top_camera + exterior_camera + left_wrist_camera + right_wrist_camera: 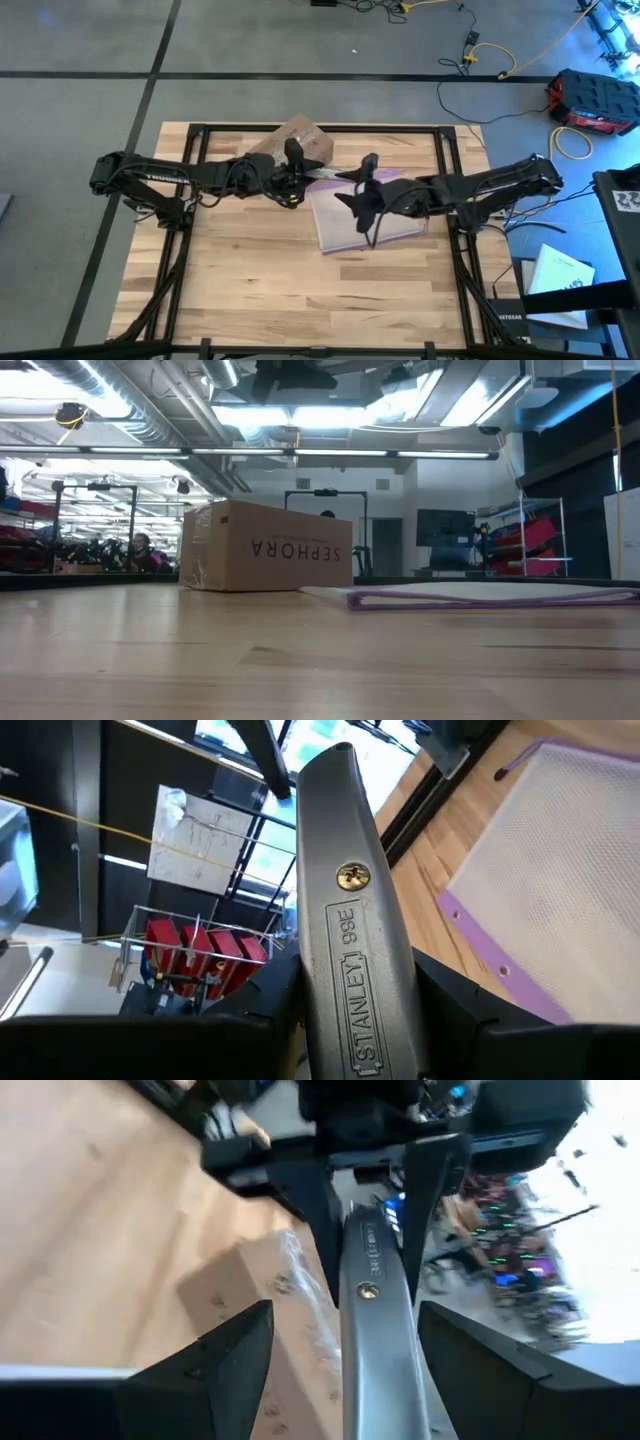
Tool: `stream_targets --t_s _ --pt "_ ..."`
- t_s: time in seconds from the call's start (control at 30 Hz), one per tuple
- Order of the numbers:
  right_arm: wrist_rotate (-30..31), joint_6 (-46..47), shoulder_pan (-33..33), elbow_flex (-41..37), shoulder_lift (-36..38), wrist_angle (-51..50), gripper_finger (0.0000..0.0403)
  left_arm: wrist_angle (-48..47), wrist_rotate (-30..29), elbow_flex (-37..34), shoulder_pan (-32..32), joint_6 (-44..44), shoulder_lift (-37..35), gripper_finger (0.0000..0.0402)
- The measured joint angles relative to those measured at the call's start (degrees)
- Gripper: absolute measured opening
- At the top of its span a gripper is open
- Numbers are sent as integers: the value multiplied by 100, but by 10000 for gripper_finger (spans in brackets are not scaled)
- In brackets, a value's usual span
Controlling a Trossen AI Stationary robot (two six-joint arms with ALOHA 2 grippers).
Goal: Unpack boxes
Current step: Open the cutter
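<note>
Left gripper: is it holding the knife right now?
Yes. In the left wrist view the left gripper's dark fingers clamp both sides of the grey Stanley knife.

One box, one knife, one bag

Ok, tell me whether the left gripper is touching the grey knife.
Touching. The left wrist view shows the left gripper with its dark fingers pressed against both sides of the knife, no gap.

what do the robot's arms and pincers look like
Both arms are slim, matte black and jointed, with black cables along them. The left pincer and right pincer each end in two dark, flat, wedge-shaped fingers. No markings are legible on them.
</note>
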State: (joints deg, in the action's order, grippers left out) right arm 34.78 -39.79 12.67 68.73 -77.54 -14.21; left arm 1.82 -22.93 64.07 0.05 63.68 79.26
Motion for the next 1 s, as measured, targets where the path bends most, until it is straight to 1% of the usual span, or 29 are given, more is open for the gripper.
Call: stream_targets --t_s 0.13,0.2,0.5,0.63,0.83,0.87,1.0 --pt "318 -539 -6 0 -151 495 237 0 -3 0 0 -17 0 120" --pt "317 -615 -61 0 -185 572 237 -15 -3 0 0 -7 0 120" --pt "319 -605 -220 0 -192 344 232 33 -5 0 -39 0 0 120" --pt "318 -592 -269 0 -192 367 200 26 -38 0 -83 58 0 120" --pt "275 -566 -262 -2 -192 314 118 67 -40 0 -92 124 0 120" --pt "276 -566 -260 -2 -192 323 111 71 -38 0 -92 133 0 120" --pt "278 -564 -260 -2 -192 345 110 68 -36 0 -92 129 -2 120"
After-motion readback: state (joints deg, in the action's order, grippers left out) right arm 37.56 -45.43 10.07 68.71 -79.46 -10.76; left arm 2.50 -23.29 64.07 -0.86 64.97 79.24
